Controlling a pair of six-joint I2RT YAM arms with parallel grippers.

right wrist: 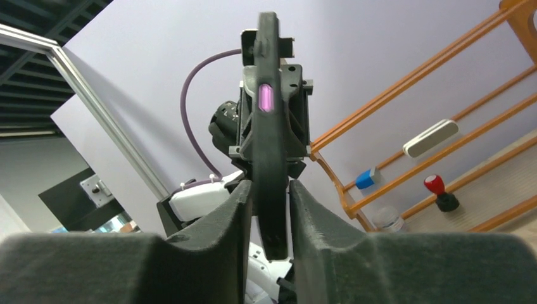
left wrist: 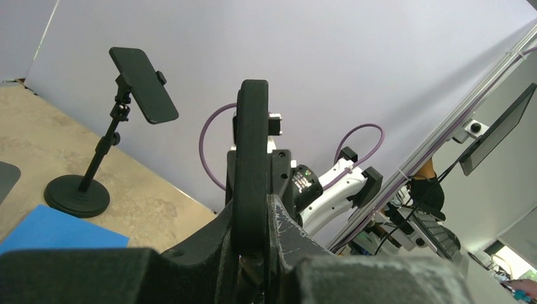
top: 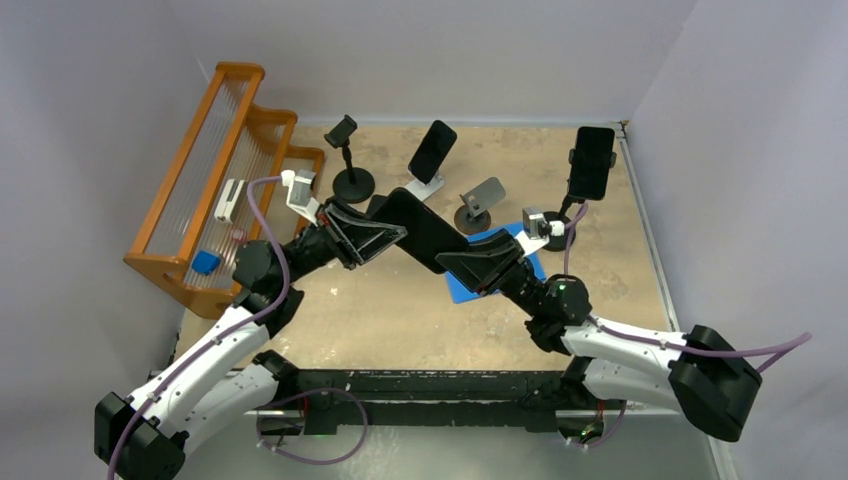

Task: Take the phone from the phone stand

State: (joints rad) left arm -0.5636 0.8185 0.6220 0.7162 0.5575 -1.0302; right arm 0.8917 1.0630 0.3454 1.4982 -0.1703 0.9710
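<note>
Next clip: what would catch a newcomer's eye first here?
The two arms meet mid-table, the left gripper clamped on and the right gripper letting go of one black phone near the blue mat. Behind, a second phone sits on a tall stand at back right, and an orange rack lines the left edge.

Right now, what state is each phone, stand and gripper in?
held phone: off any stand, in the air between both grippers.
left gripper: shut on held phone.
right gripper: opening around held phone.
grey stand: empty.
middle phone: mounted on its stand, tilted.
right phone: mounted on its stand, upright.
left black stand: cannot tell whether loaded.
</note>
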